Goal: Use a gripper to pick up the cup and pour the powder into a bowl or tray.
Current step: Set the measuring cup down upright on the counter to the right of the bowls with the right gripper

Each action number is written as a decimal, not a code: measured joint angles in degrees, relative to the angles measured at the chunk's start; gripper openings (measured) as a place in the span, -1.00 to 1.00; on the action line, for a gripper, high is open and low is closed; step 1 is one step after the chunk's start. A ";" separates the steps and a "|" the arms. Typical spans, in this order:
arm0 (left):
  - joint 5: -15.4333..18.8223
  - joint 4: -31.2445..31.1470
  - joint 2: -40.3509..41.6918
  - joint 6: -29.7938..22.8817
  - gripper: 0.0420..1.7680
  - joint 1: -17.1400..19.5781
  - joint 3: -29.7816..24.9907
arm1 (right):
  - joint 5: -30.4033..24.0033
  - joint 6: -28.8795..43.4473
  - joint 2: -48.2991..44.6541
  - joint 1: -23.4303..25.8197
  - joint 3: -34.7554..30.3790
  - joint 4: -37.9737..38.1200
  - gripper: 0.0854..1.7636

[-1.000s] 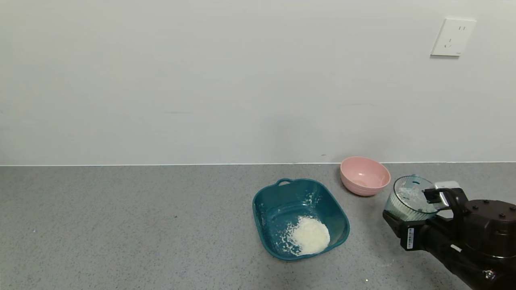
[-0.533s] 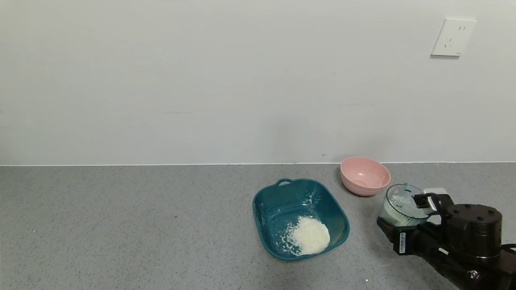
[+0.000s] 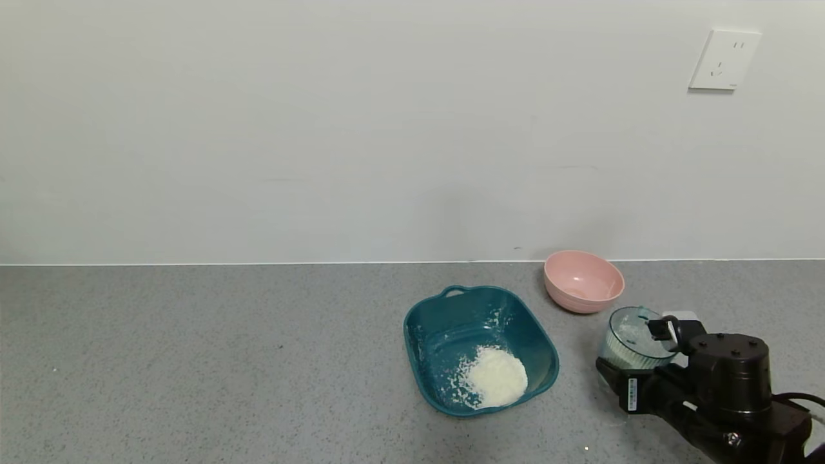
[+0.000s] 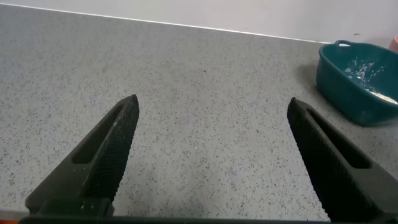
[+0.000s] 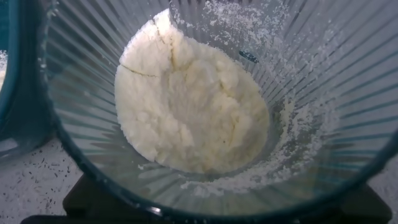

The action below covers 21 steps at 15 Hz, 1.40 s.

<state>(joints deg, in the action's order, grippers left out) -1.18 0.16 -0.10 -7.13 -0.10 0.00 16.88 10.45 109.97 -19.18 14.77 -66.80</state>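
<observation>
Right tool: pinching the cup upright, low over the table, powder caked inside. Basin: lies left of the cup, near, powder heaped inside. Pink bowl: just beyond. Left tool: spread wide, idle far left.

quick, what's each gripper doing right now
Left gripper: open, holding nothing, above the counter.
Right gripper: shut on the cup, powder inside.
</observation>
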 joint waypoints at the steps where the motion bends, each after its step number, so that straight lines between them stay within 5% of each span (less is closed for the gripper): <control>1: 0.00 -0.02 0.00 -0.02 0.94 0.00 0.00 | 0.00 0.11 0.80 0.07 -0.04 -0.67 0.44; 14: 0.00 0.00 0.00 -0.02 0.94 0.00 0.00 | -2.39 0.22 4.74 2.08 -0.17 -0.80 0.44; 21: 0.00 0.00 0.00 -0.02 0.94 0.00 0.00 | -2.39 0.27 4.61 1.97 -0.34 -0.87 0.74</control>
<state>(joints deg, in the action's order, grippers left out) -1.18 0.16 -0.10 -7.16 -0.10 0.00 14.49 10.72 114.58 -17.20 14.43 -67.67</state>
